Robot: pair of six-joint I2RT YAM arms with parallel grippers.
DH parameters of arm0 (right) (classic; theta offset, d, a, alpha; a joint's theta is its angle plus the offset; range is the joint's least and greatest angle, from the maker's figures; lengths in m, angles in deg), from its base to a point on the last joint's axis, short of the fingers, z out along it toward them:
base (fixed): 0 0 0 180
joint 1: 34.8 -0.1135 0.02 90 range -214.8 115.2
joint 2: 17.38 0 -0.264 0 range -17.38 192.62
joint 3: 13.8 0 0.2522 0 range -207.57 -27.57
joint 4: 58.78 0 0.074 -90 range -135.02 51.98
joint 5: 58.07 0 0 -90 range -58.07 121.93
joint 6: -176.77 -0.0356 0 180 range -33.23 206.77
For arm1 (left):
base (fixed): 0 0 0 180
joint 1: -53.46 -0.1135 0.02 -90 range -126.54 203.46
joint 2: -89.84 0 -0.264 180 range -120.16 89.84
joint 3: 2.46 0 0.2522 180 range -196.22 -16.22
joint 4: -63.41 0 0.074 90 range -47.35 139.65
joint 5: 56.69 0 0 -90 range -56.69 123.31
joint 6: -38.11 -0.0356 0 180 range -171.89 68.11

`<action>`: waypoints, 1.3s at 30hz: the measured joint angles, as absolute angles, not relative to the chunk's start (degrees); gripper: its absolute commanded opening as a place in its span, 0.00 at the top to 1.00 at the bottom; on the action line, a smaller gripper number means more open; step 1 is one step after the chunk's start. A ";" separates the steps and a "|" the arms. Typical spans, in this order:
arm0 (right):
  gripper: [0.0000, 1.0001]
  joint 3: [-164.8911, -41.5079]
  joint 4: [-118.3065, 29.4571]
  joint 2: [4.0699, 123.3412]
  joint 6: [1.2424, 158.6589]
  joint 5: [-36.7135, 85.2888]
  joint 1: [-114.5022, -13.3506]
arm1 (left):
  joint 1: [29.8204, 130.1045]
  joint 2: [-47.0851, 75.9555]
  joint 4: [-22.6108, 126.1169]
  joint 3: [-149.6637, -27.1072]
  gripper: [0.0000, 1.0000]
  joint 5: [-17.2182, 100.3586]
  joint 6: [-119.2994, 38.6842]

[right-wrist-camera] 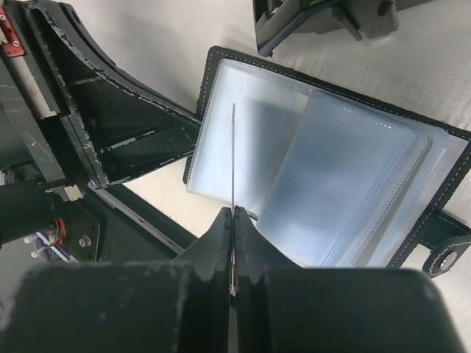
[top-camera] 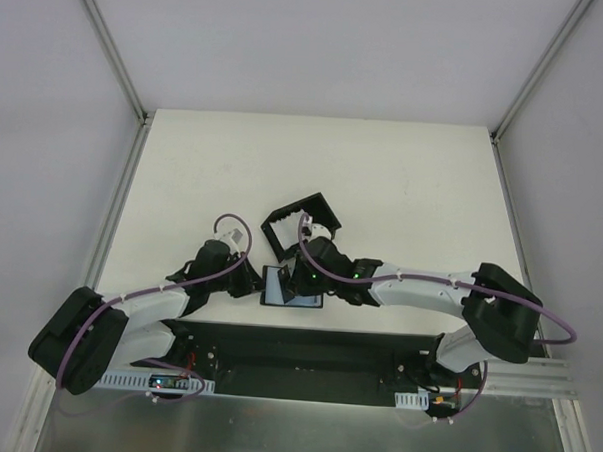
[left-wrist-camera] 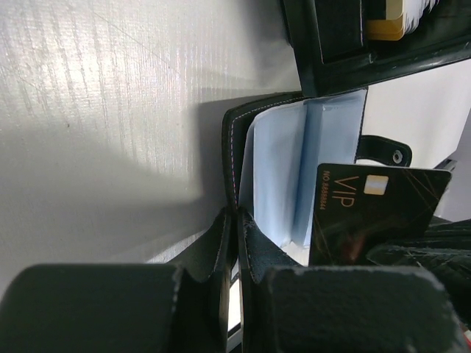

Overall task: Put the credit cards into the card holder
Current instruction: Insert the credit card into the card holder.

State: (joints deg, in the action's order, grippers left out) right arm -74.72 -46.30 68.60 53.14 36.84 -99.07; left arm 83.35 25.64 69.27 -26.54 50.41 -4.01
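Observation:
The card holder (top-camera: pixel 291 287) lies open on the table, bluish-grey sleeves (right-wrist-camera: pixel 331 176) up, clasp tab (left-wrist-camera: pixel 383 151) at its right end. My left gripper (left-wrist-camera: pixel 236 217) is shut on the left edge of its black cover (left-wrist-camera: pixel 229 147). My right gripper (right-wrist-camera: pixel 232 213) is shut on a credit card, edge-on in the right wrist view (right-wrist-camera: pixel 233 154) and black with "VIP" lettering in the left wrist view (left-wrist-camera: pixel 375 213). That card stands upright over the sleeves. In the top view the two grippers (top-camera: pixel 247 280) (top-camera: pixel 305 274) flank the holder.
A black walled tray (top-camera: pixel 302 224) sits just behind the holder, with a yellowish card (left-wrist-camera: pixel 386 26) showing inside it. The black base plate (top-camera: pixel 296 351) runs along the near edge. The left arm's fingers (right-wrist-camera: pixel 110 110) fill the upper left of the right wrist view.

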 measured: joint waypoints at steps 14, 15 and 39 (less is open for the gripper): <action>1.00 -70.31 -39.33 60.36 51.17 46.32 -97.96 | 83.35 26.55 69.92 -25.67 1.00 50.41 -2.98; 1.00 -69.89 -38.74 60.36 50.82 46.74 -97.80 | 83.35 26.55 69.92 -25.67 1.00 50.43 -2.98; 1.00 -70.77 -42.82 66.61 47.94 41.16 -96.29 | 83.46 26.84 69.90 -25.54 1.00 50.41 -2.76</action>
